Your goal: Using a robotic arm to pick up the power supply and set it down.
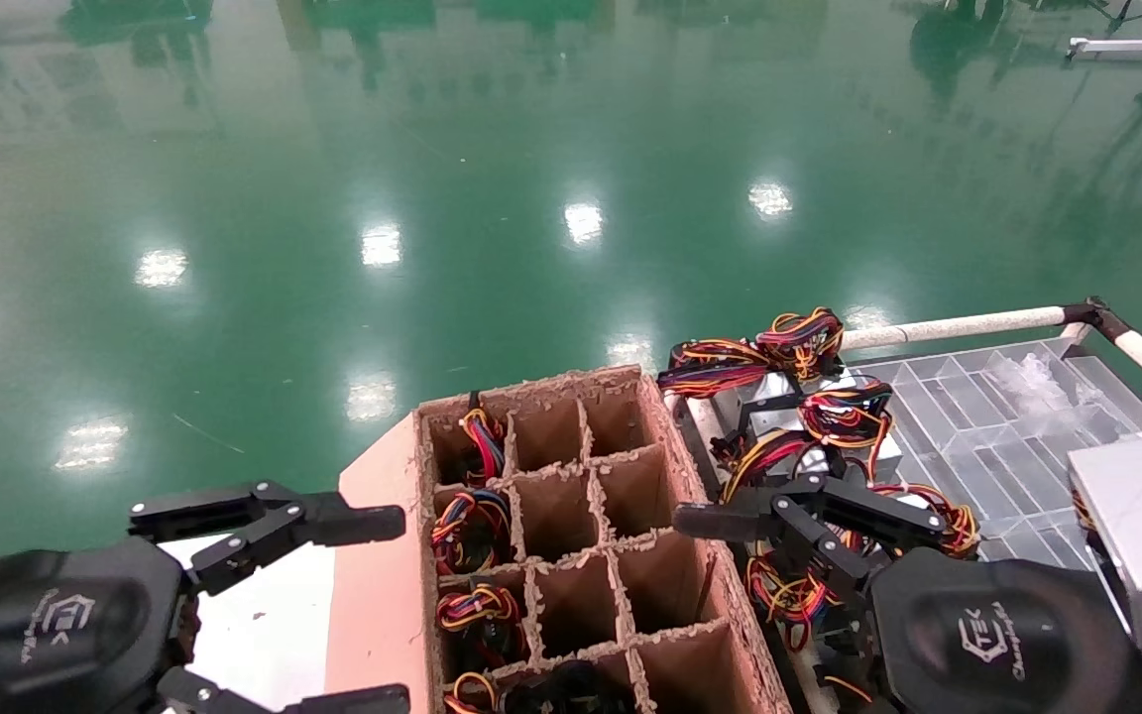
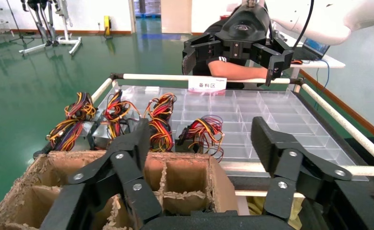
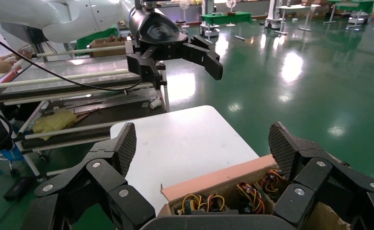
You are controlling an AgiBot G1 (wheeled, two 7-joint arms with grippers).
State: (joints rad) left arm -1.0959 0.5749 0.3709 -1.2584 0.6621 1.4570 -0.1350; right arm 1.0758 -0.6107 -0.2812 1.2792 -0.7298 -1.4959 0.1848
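Right gripper [image 1: 779, 555] spread wide, empty, hovering at near-left edge of clear tray [image 1: 987, 416], above wired units. Left gripper [image 1: 333, 605] also spread, empty, over white table [image 1: 264, 615] beside cardboard crate [image 1: 581, 535].

Task barely begun: nothing grasped, pick and set-down both left.

Power supply [image 1: 1141, 526] likely one of wired units at tray's left edge; cables visible.

Red-yellow wire bundles [image 1: 799, 397] crowd tray's left edge; snag risk. Crate's left cells hold more wired units.
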